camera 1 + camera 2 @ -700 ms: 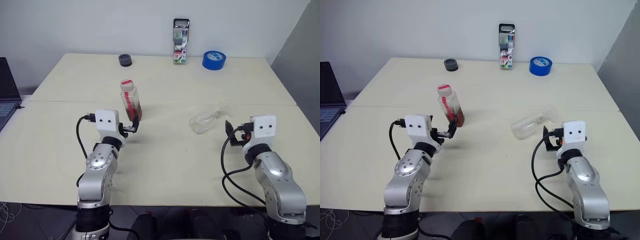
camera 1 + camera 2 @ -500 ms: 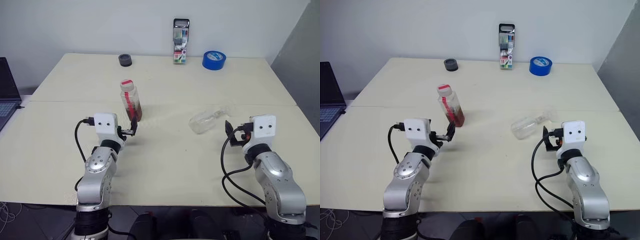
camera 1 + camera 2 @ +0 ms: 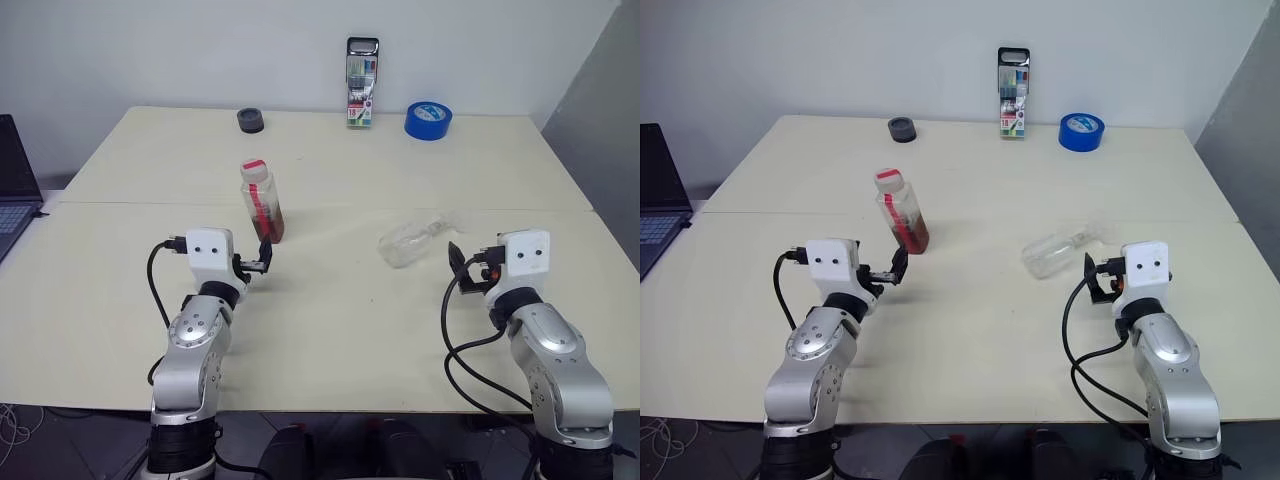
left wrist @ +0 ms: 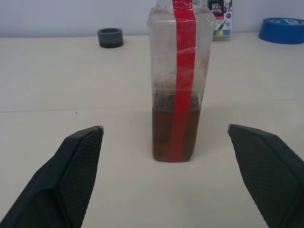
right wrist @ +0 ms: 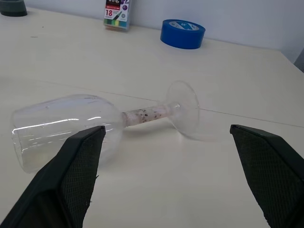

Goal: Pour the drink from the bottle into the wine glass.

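The bottle (image 3: 262, 203) stands upright on the left-centre of the table, clear with a red label strip and a red-and-white cap. The amber-brown drink (image 4: 164, 137) fills its lower part. My left gripper (image 3: 260, 258) is open just in front of it, fingers level and apart from the bottle. The wine glass (image 3: 410, 242) lies on its side at the right-centre, its bowl (image 5: 66, 123) towards the table's middle and its foot (image 5: 185, 111) away from it. In front of the glass my right gripper (image 3: 460, 266) is open and holds nothing.
A black ring (image 3: 251, 120), a pack of markers (image 3: 361, 88) and a blue tape roll (image 3: 428, 120) stand along the far edge of the table. A laptop (image 3: 14, 185) sits off the left side. A seam (image 3: 420, 208) crosses the table behind the bottle.
My left gripper has drawn back a little from the bottle towards me. The right arm, bottle and glass have not moved.
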Available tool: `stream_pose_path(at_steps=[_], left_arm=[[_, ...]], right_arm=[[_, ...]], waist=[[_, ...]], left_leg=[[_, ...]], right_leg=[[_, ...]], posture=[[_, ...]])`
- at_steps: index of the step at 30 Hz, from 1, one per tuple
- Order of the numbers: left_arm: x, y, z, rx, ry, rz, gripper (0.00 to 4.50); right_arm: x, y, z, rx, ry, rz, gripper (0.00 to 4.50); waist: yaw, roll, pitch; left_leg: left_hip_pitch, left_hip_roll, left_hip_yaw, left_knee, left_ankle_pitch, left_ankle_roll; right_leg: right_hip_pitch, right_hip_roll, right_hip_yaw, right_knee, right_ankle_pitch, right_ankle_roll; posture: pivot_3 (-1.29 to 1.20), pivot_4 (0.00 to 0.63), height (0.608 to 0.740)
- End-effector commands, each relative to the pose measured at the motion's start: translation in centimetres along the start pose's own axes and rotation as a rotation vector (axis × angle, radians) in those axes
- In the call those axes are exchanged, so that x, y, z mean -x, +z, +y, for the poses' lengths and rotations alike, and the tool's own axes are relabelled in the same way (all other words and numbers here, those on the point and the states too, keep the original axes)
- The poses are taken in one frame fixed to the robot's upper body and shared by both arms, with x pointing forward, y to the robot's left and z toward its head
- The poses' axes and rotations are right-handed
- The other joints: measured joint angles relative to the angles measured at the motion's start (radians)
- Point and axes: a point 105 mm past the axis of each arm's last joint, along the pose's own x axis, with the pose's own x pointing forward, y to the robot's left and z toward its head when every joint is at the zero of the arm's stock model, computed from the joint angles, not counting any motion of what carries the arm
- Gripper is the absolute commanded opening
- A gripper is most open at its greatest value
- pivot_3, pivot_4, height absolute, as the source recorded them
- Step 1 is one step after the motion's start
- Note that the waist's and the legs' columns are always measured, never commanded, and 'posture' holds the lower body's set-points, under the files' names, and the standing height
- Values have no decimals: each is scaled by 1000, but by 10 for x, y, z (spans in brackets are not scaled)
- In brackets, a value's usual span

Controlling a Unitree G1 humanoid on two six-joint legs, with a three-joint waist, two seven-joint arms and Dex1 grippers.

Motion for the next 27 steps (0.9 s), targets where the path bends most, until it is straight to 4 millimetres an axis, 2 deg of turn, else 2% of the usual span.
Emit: stream_pose_path(at_steps=[1, 7, 9, 13, 17, 22, 27], left_arm=[[-2, 16, 1, -17, 7, -64, 4484], [-6, 18, -2, -18, -3, -69, 4484], [-8, 19, -3, -18, -6, -71, 4484], [-12, 19, -3, -18, -6, -72, 4484], [-18, 20, -6, -14, -21, -78, 4484], [-27, 25, -8, -32, -33, -101, 4484], [-31, 26, -7, -35, -34, -107, 4484]], right_arm=[[3, 17, 0, 20, 5, -76, 4500], [1, 23, 7, 37, 91, -89, 4500], [1, 34, 12, 25, 176, -120, 4500], [3, 73, 29, 6, 465, -206, 4500], [9, 95, 42, -6, 709, -210, 4500], [18, 104, 57, -45, 888, -197, 4500], [19, 103, 60, -47, 907, -186, 4500]], waist=[[0, 0, 0], [0, 0, 0], [0, 0, 0], [-1, 1, 1], [1, 1, 1], [3, 1, 1], [3, 1, 1]], left_leg=[[0, 0, 0, 0, 0, 0], [0, 0, 0, 0, 0, 0], [0, 0, 0, 0, 0, 0], [0, 0, 0, 0, 0, 0], [-1, 0, -1, 0, 0, 0], [-2, 0, -2, 1, 0, 1], [-2, 0, -1, 1, 0, 1]], right_leg=[[0, 0, 0, 0, 0, 0], [0, 0, 0, 0, 0, 0], [0, 0, 0, 0, 0, 0], [0, 0, 0, 0, 0, 0], [0, 0, -1, -1, 0, 0], [0, 0, -2, -1, 0, 0], [0, 0, -2, -1, 0, 0]], posture=[[0, 150, 740], [0, 150, 740], [0, 150, 740], [0, 150, 740], [0, 150, 740], [0, 150, 740], [0, 150, 740]])
